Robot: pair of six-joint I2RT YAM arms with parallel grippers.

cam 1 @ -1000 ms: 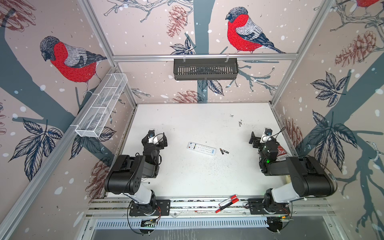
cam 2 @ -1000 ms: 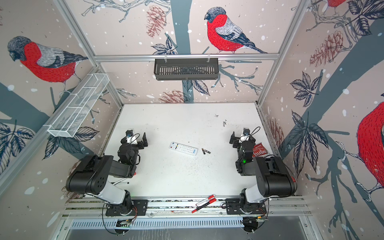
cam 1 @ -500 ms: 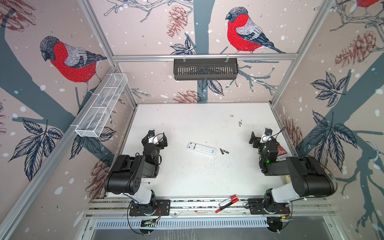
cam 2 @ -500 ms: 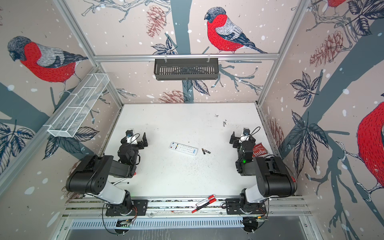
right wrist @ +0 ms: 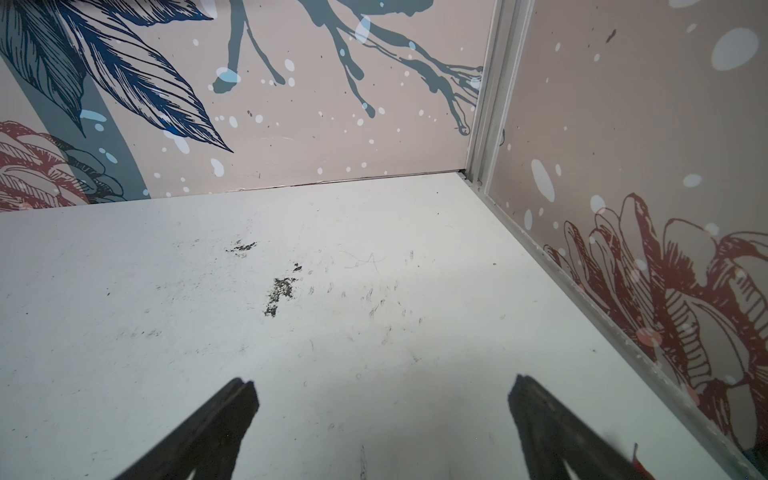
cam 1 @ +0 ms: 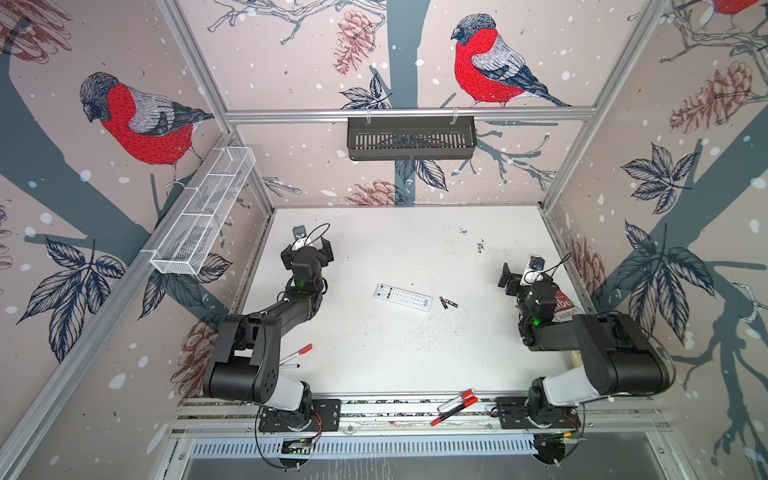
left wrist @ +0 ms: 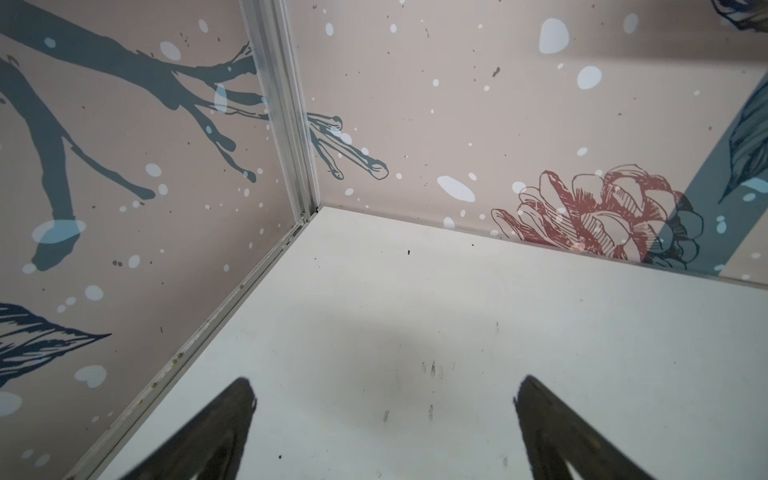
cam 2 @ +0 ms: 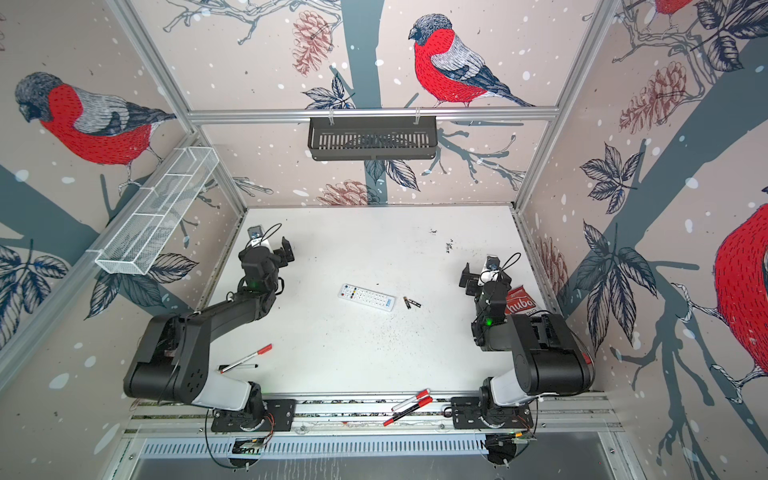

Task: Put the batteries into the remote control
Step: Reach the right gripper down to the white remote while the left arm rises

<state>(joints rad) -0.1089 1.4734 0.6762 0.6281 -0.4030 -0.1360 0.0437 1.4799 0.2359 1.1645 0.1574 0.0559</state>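
1. The remote control (cam 1: pixel 403 297) lies button side up near the middle of the white table (cam 1: pixel 374 357), slanted, with its coloured buttons toward your left arm and its blue logo toward your right.
2. The batteries (cam 1: pixel 448 303) lie on the table just beside the logo end of the remote. The two dark cylinders sit close together, and neither is in the remote; both top views show this.
3. Your left gripper (cam 1: pixel 306 252) hangs over the table's far left part, well apart from the remote. The left wrist view shows its fingers (left wrist: pixel 232 415) spread wide over bare table near a corner of the walls, holding nothing.
4. Your right gripper (cam 1: pixel 521 276) hangs by the right wall, also well apart from the batteries. In the right wrist view its fingers (right wrist: pixel 540 407) stand wide apart and empty above scuffed table.
5. A red snack packet (cam 1: pixel 563 307) lies by the right wall, partly hidden by the right arm.
6. A red-capped marker pen (cam 1: pixel 296 354) lies near the left arm's elbow; more pens (cam 1: pixel 455 405) rest on the front rail.
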